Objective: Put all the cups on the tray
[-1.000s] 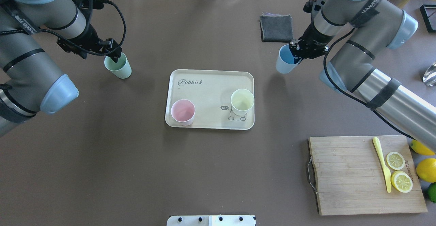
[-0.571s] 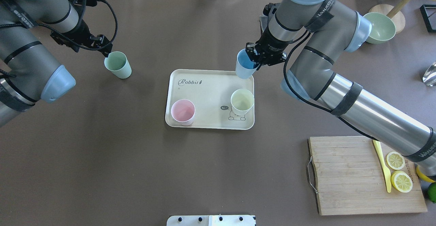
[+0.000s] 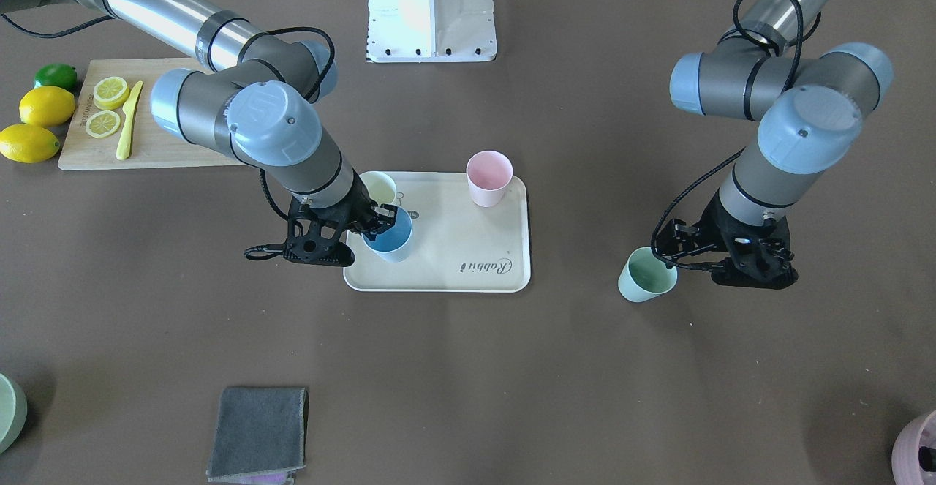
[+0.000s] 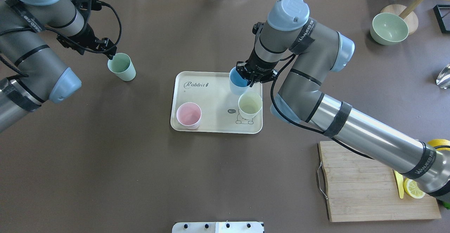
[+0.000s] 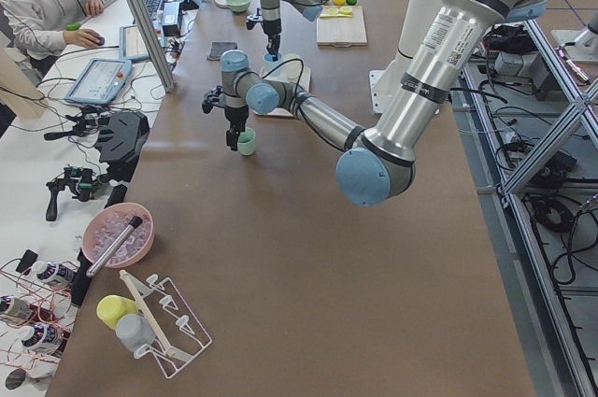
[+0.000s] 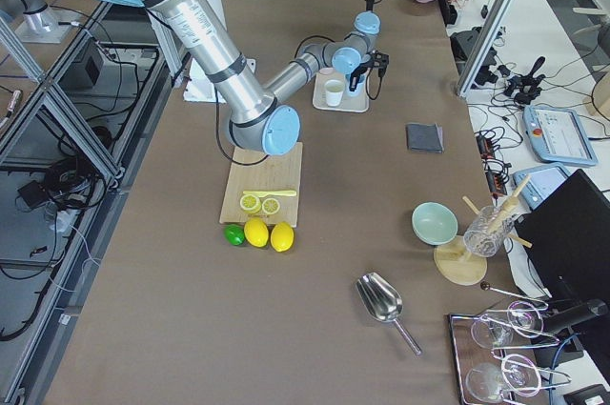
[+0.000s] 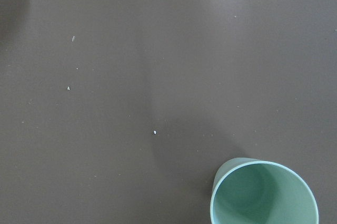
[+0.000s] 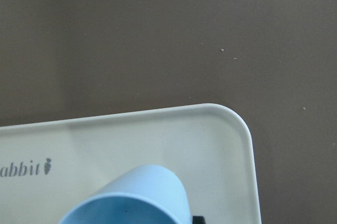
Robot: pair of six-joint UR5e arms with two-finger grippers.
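You've got the pink cup point(image 4: 188, 115) and yellow cup point(image 4: 250, 104) on the tray point(image 4: 211, 96). Your right hand point(image 4: 251, 80) is clamped on the blue cup point(image 4: 238, 84) just behind yellow. Drop it tilted and they'll clash. The green cup point(image 4: 122, 66) sits out on the counter point(image 4: 140, 162), with your left hand point(image 4: 110, 53) beside it, can't tell if open.

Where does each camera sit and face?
Front-facing: across the table, facing the robot; both arms.
Overhead: behind the robot, looking forward-down; both arms.
Exterior left: table's end; left arm nearest.
Exterior right: opposite end; right arm nearest.
Left wrist: above mint green cup; no arm.
Right wrist: above light blue cup; no arm.
Shared: first two show tray.
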